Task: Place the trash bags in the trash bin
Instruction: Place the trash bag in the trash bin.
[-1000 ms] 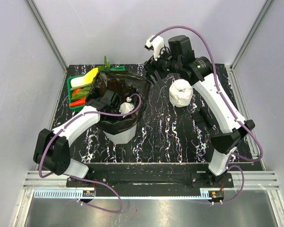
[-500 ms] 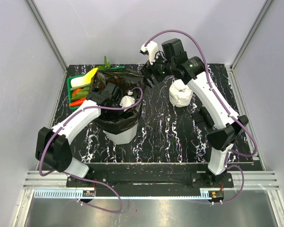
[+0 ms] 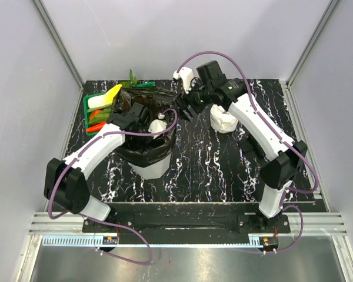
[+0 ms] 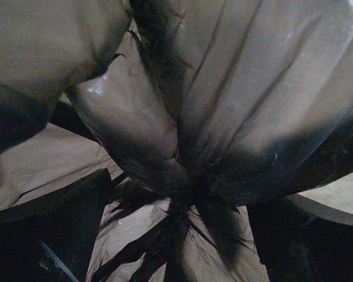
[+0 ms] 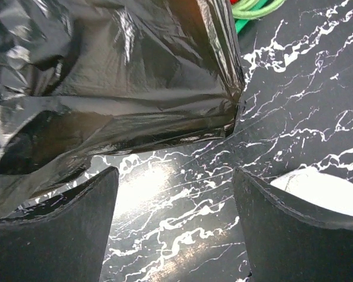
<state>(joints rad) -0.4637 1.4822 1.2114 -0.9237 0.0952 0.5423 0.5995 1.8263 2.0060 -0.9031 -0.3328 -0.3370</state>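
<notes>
The black trash bag point(image 3: 142, 148) lines and drapes over the white trash bin point(image 3: 153, 169) at the left centre. My left gripper point(image 3: 141, 119) reaches down into the bag's mouth. In the left wrist view its jaws stand wide apart point(image 4: 179, 235), with bunched bag film point(image 4: 253, 88) gathered between and beyond them. My right gripper point(image 3: 185, 109) is open and empty just right of the bag's far right rim. In the right wrist view the bag's corner point(image 5: 117, 76) hangs just ahead of its fingers point(image 5: 175, 223), above bare table.
A green basket point(image 3: 96, 115) of toy vegetables stands at the back left, touching the bag. A white roll of plastic point(image 3: 223, 120) lies right of the right gripper; its edge shows in the right wrist view point(image 5: 323, 188). Grey walls enclose the black marbled table point(image 3: 206, 170).
My right gripper has moved down, staying just right of the bag's right rim. My left gripper has shifted slightly up and right inside the bag mouth.
</notes>
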